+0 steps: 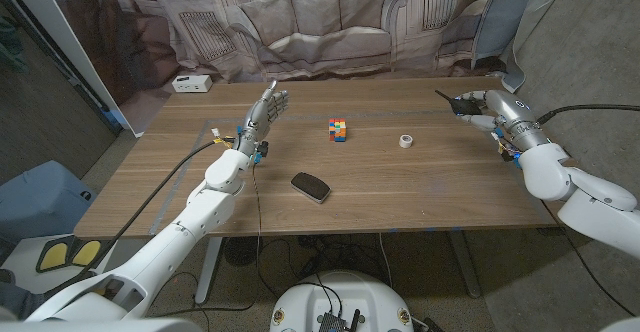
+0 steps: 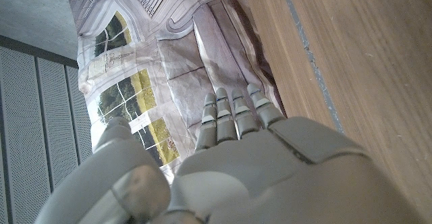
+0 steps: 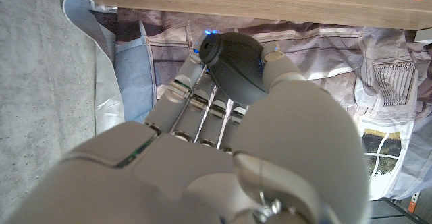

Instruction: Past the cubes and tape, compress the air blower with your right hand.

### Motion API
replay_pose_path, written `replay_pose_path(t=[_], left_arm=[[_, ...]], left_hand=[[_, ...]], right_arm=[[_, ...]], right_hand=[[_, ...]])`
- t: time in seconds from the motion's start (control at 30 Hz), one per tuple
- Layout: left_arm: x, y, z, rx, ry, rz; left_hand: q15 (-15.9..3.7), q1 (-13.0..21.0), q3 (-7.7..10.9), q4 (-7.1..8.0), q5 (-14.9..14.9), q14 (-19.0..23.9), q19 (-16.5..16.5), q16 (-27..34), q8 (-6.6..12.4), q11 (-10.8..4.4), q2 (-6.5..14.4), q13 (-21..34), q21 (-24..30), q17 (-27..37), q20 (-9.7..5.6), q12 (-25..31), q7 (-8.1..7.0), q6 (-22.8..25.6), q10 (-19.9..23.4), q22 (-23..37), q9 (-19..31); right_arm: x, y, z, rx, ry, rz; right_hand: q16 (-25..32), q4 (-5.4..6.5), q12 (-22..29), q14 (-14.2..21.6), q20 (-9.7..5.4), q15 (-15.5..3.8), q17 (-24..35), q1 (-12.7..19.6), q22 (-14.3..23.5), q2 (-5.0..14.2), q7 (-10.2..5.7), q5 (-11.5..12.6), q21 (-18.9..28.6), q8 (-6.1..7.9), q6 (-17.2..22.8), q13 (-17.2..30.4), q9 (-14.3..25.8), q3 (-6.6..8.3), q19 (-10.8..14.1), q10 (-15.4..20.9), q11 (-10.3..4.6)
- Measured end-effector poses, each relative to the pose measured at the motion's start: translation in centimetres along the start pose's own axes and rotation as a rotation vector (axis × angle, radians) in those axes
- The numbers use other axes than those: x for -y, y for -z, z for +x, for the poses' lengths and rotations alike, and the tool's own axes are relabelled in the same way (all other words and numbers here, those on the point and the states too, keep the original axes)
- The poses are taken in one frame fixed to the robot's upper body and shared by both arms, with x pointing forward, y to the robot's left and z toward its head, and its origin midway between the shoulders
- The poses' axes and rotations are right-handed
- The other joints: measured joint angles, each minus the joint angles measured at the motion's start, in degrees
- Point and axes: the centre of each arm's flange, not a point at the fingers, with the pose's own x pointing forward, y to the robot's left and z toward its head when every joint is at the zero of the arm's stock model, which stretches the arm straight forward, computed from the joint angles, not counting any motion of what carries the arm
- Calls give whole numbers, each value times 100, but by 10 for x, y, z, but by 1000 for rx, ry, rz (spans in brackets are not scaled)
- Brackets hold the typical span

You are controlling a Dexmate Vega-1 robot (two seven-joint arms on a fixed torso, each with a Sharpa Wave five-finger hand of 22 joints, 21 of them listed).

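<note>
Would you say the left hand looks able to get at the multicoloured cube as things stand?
Probably yes. The left hand is open, holding nothing, and bare table lies between it and the cube. The black object sits nearer the front edge, off that path.

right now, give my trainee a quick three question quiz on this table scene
1. True or false: the right hand holds the air blower.
2. Which item lies nearest the table's front edge? A) colourful cube B) tape roll C) flat black object
3. Fill in: the left hand is raised over the wooden table, fingers apart, holding ____.

Key: 1 true, the bulb sits between thumb and fingers in the right wrist view. 2 C. 3 nothing.
</note>
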Motion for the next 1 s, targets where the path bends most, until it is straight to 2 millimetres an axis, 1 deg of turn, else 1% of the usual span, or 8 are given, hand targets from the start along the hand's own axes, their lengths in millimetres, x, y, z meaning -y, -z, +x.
replay_pose_path(t=[0.1,0.2,0.3,0.4,0.5,0.8,0.87,1.0], left_arm=[[0,0,0,0,0,0],[0,0,0,0,-1,0],[0,0,0,-1,-2,0],[0,1,0,-3,-3,1],[2,-1,0,-1,0,-1],[3,0,-1,-4,-1,-2],[3,0,-1,-4,-2,-2],[3,0,-1,-4,-2,-3]], left_hand=[[0,0,0,0,0,0,0,0,0,0,0,0,0,0,0,0,0,0,0,0,0],[0,0,0,0,0,0,0,0,0,0,0,0,0,0,0,0,0,0,0,0,0],[0,0,0,0,0,0,0,0,0,0,0,0,0,0,0,0,0,0,0,0,0],[0,0,0,0,0,0,0,0,0,0,0,0,0,0,0,0,0,0,0,0,0],[0,0,0,0,0,0,0,0,0,0,0,0,0,0,0,0,0,0,0,0,0],[0,0,0,0,0,0,0,0,0,0,0,0,0,0,0,0,0,0,0,0,0],[0,0,0,1,0,0,0,0,0,0,0,0,0,0,0,0,0,0,0,0,0],[-9,0,0,1,0,9,0,0,0,0,0,0,0,0,0,0,0,0,0,0,0]], right_arm=[[0,0,0,1,-2,-1],[0,0,-1,1,-1,-1],[1,0,-1,0,-1,-2],[0,0,-1,2,-5,-4],[0,0,-2,3,-6,-6],[1,1,-2,2,-4,-8],[1,1,-2,2,-4,-8],[1,1,-3,1,-3,-8]], right_hand=[[-13,-3,0,-23,30,23,0,-30,0,-30,0,0,-21,-22,-45,0,-1,-3,-31,-42,0],[-13,21,0,-31,30,31,-8,-75,0,-75,-18,0,-21,-22,-83,0,-1,-26,-30,-61,0],[-13,21,0,-30,30,31,-27,-105,1,-105,9,0,-21,-22,-113,0,-1,-26,-30,-112,10],[-54,20,0,-30,30,31,-27,-105,1,-105,9,0,-43,-22,-113,0,-1,-26,-30,-112,11],[-54,20,0,-30,41,31,-27,-105,1,-105,9,0,-43,-22,-113,0,-1,-26,-81,-112,11],[-54,3,0,-30,41,31,-27,-105,1,-105,9,-1,-59,-22,-113,0,-2,-43,-81,-112,10],[-53,3,0,-30,41,31,-27,-105,1,-105,-21,-1,-64,-22,-144,0,-2,-43,-81,-132,-10],[-53,3,0,-30,40,31,-12,-105,1,-105,-21,-2,-64,-22,-143,0,-2,-43,-80,-132,-11]])
